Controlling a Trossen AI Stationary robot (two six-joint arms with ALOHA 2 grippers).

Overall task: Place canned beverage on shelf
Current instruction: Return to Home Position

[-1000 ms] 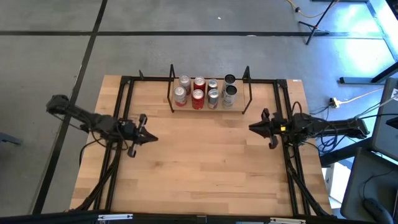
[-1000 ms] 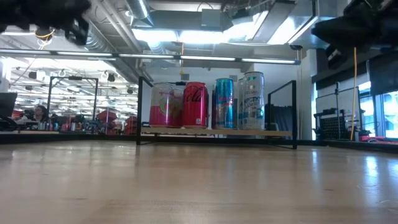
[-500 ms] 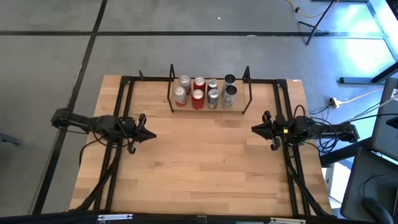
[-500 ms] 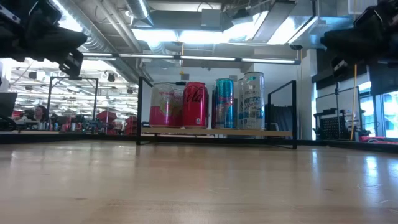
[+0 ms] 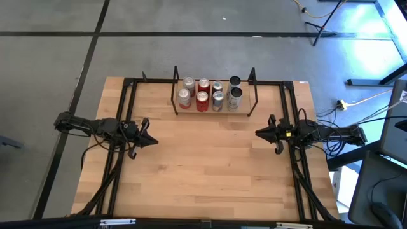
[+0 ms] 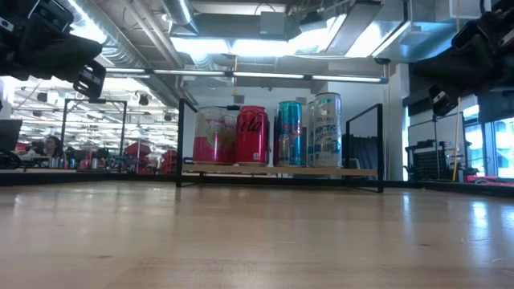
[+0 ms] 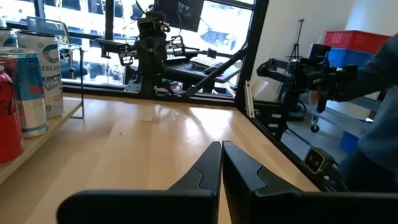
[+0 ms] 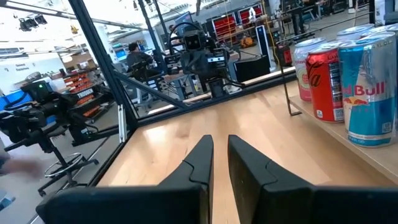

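- The left gripper (image 5: 152, 141) is pinched together and holds nothing, over the table's left side.
- The right gripper (image 5: 258, 133) has a thin gap between its fingers and is empty, over the right side.
- The cans (image 5: 202, 95) stand on the shelf (image 5: 245, 112) at the table's (image 5: 203, 172) far edge.

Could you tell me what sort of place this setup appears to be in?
Probably a robotics lab or workshop. A wooden table with black rails carries two robot arms, further robot rigs stand on benches beyond it, and exposed ceiling ducts run overhead across a large open floor.
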